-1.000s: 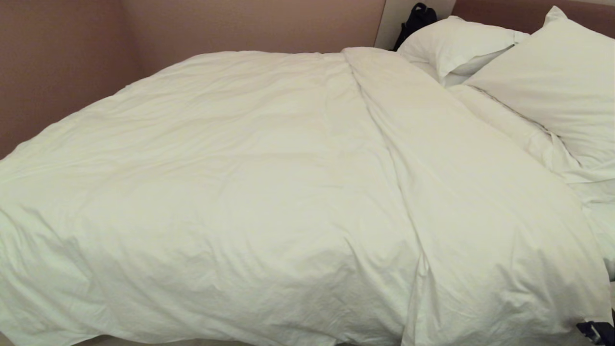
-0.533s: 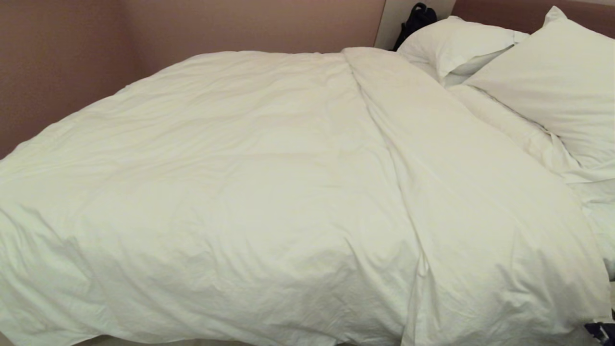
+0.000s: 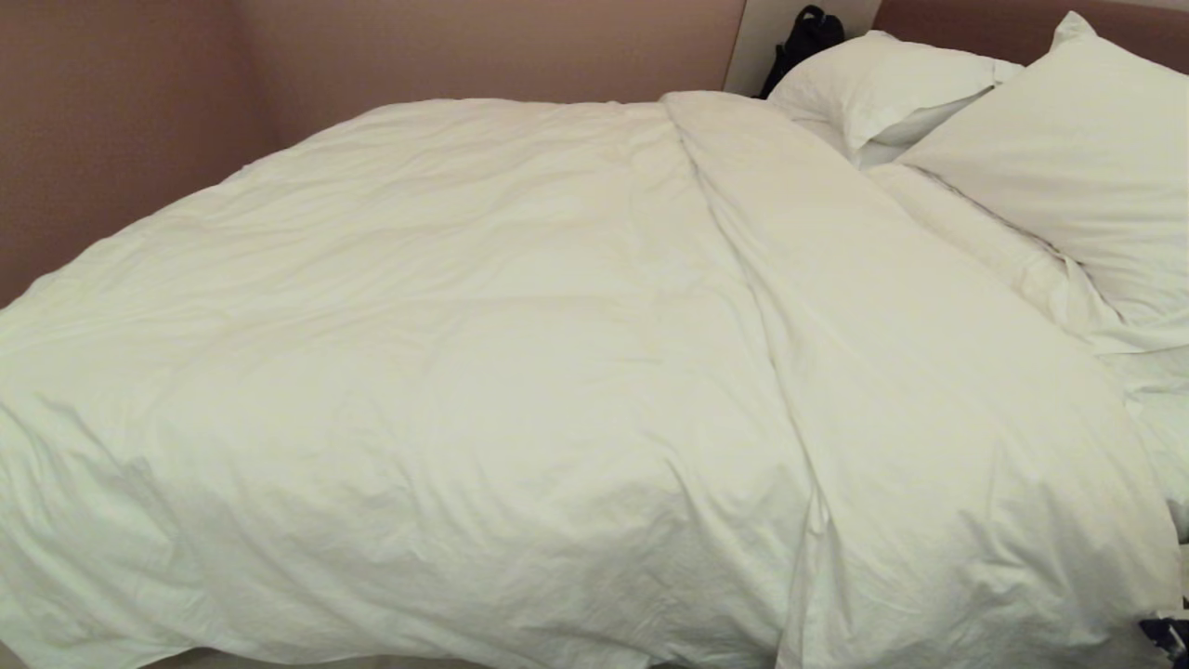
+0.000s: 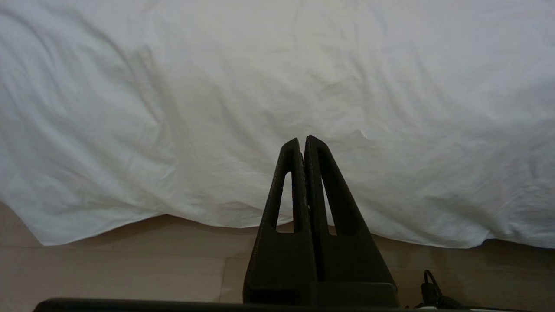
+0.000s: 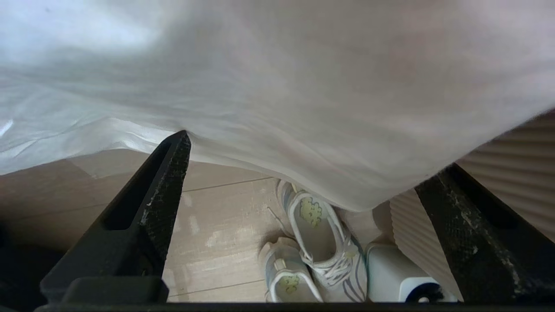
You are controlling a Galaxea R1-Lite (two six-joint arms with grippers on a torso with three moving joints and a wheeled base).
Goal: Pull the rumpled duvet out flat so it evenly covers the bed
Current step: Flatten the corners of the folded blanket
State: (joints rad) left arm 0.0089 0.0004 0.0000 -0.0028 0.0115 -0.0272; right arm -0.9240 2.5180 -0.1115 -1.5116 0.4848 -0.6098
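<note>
The right gripper (image 5: 303,151) stands spread wide, holding nothing, one fingertip (image 5: 180,143) seemingly brushing the duvet (image 5: 277,86) hem hanging just ahead. Sneakers (image 5: 312,242) lie on the floor beneath it. The left gripper (image 4: 303,143) is clenched empty, parked facing the duvet's drape.

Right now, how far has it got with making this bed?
Mostly done: the duvet spreads across nearly the whole bed, reaching the pillows. In hand: the right gripper hangs open at the duvet's overhanging corner above a pair of shoes, holding nothing. The left gripper sits shut before the hanging edge. Left: a long raised fold and some wrinkles need pulling flat.
</note>
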